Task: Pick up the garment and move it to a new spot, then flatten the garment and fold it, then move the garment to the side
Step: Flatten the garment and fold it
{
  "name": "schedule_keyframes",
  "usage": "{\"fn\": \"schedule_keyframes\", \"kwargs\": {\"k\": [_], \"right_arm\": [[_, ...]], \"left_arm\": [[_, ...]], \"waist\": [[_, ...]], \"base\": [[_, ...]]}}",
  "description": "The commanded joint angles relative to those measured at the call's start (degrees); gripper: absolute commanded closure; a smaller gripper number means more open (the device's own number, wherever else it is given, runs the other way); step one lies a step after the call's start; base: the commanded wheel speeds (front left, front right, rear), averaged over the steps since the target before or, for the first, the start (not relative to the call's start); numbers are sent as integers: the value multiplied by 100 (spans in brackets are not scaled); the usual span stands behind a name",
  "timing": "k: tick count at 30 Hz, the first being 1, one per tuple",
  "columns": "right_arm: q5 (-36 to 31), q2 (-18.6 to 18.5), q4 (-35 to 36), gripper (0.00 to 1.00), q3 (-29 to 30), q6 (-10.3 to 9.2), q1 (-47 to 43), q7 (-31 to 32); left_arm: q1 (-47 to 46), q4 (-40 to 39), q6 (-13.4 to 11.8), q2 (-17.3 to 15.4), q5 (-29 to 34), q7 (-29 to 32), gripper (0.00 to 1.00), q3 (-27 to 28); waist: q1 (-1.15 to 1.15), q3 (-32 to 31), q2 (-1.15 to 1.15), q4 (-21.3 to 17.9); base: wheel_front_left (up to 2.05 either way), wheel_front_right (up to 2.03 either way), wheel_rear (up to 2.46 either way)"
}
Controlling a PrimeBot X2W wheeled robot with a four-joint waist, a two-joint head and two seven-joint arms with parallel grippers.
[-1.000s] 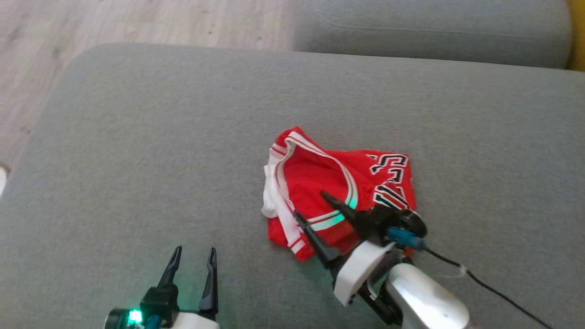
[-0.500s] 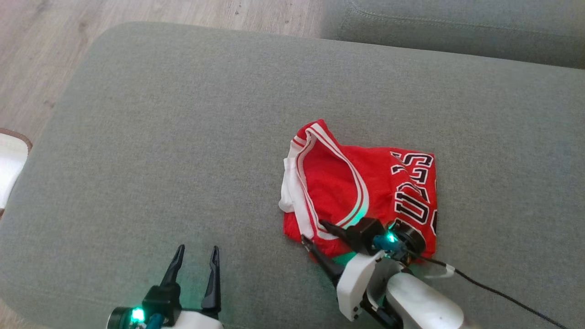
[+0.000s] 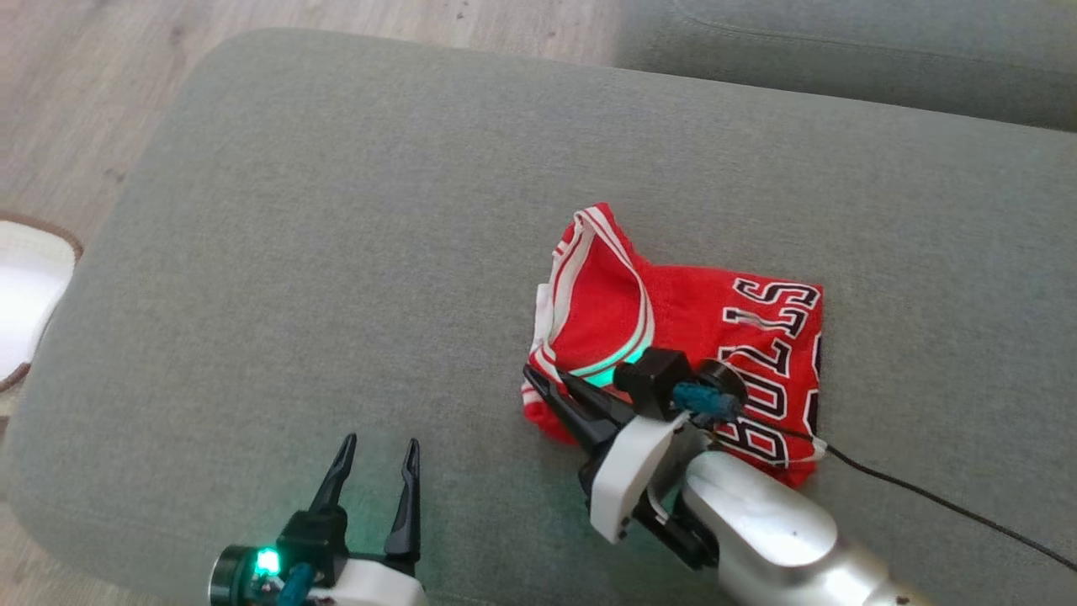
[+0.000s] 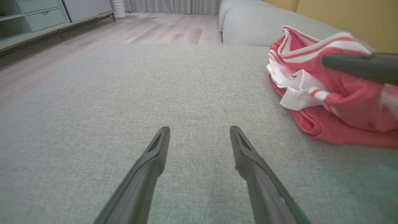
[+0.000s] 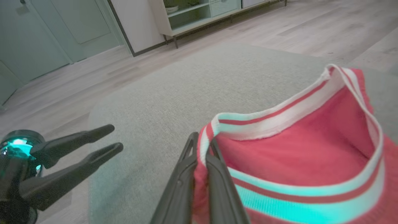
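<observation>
Right gripper (image 3: pixel 545 380) pinches the red garment (image 3: pixel 698 316) at its near-left striped edge; left gripper (image 3: pixel 380 450), spread and empty, sits further left.

red jersey (image 3: pixel 673 328) with white-striped trim and black lettering, folded into a rough rectangle on the grey sofa cushion (image 3: pixel 336 252)

Reference: grey-green sofa seat cushion (image 3: pixel 336 252), woven fabric, rounded corners.
- Pale wood-plank floor (image 3: pixel 76 93) beyond its far-left corner.
- Second grey cushion (image 3: pixel 841 59) past its far edge, with a narrow gap between them.
- White object with a brown rim (image 3: pixel 25 303) on the floor just off its left edge; identity unclear.
- Across the floor from the cushion: pale green sideboard (image 4: pixel 37 18) with drawers, grey curtains (image 4: pixel 168 5), pale door (image 5: pixel 46 34).
- Yellow wall (image 4: pixel 351 15) behind the cushion's far right.
</observation>
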State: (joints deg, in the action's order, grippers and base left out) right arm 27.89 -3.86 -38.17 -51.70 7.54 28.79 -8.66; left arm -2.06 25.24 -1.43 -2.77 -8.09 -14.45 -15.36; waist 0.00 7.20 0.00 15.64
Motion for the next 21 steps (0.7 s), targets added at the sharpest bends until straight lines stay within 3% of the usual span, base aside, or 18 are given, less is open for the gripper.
{"fn": "schedule_keyframes", "kwargs": {"k": [1,3,4,5,10,13,15,21], "right_arm": [[164,97,201,100,-150,-5,158,-101],[358,97,201,100,-305,-5,189,-82],[450,97,171,35,-347,-5,201,-84],[501,97,103,0,-401,-5,217,-61],[798,98,89,0,-584,-5,295,-355],[736,98,5,0,-313,-5,352,-569],[519,98,-136,0,117,-5,349,-620],[-638,96,212,0,2121,-5,-236,-631]], "left_arm": [[-189,-128,3,-11,-6,-55,0,111],[-193,-107,-3,-11,-8,-55,0,104],[-194,-90,-1,-11,-5,-55,0,105],[-196,-73,0,-11,-6,-55,0,108],[-201,-28,-42,-10,2,-55,0,206],[-206,-39,-58,-10,43,-55,0,312],[-203,-66,-69,-10,76,-55,0,374],[-207,-143,-104,-10,199,-55,0,600]], "waist": [[0,7,0,69],[0,11,0,109],[0,10,0,122],[0,6,0,133],[0,-40,0,18],[0,-111,0,-170],[0,-169,0,-325],[0,-304,0,-825]], "base": [[0,0,0],[0,0,0],[0,0,0],[0,0,0],[0,0,0],[0,0,0],[0,0,0],[0,0,0]]}}
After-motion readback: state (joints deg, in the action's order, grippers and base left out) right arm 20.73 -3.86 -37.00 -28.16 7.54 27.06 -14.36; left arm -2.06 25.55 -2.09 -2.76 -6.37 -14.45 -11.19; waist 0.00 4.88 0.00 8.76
